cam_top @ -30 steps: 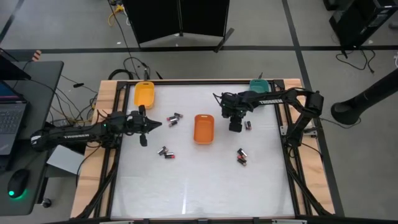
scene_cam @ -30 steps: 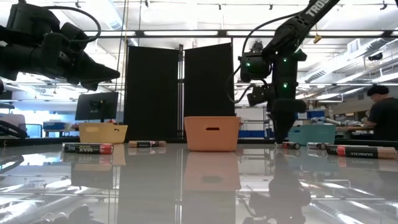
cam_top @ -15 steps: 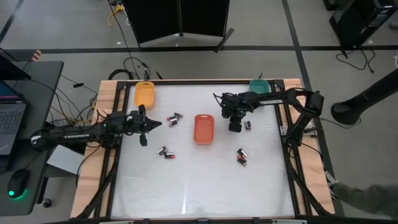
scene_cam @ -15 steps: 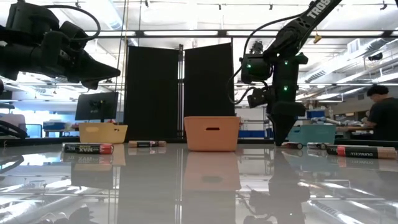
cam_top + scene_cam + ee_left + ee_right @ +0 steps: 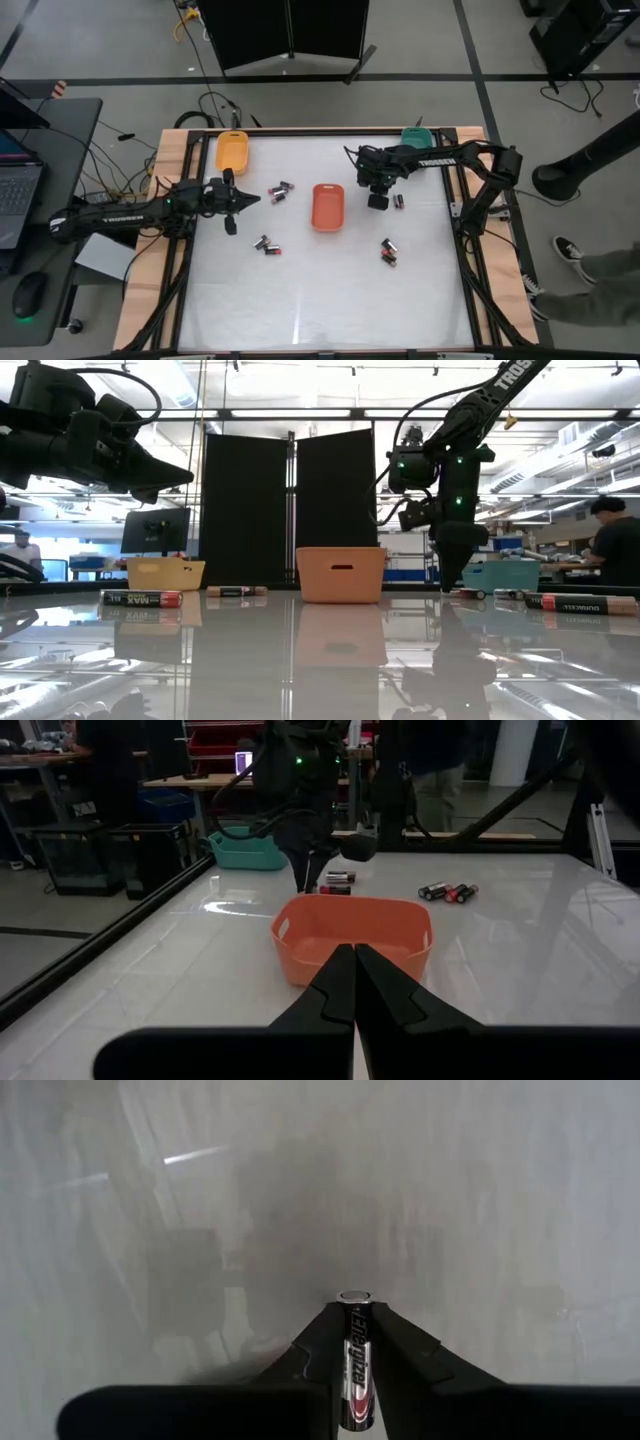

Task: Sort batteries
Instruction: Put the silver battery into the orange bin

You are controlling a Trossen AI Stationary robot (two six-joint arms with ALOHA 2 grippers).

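Between the right pincer (image 5: 352, 1342) tips sits one battery (image 5: 353, 1350), clamped end-out just above the bench (image 5: 450, 1200), probably so it drops cleanly into a tray. Farther off, the left pincer (image 5: 232, 203) hovers pinched shut, empty, facing the orange tray (image 5: 352, 932).

High view. Right gripper (image 5: 378, 203) points down at the table (image 5: 330, 290), fingertips just beside the red-orange tray (image 5: 327, 206) on one side and a small battery pair (image 5: 399, 201) on the other. Teal tray (image 5: 417, 136) sits behind that arm at the table's far edge. Left gripper (image 5: 232, 200) hovers high near the left rim; beyond its fingertips, toward centre, two batteries (image 5: 281, 191); nearer the front, another two (image 5: 266, 245). Orange tray (image 5: 232, 151) sits well behind the left fingers. A further cluster (image 5: 388, 251) lies in front of the right fingers, apart
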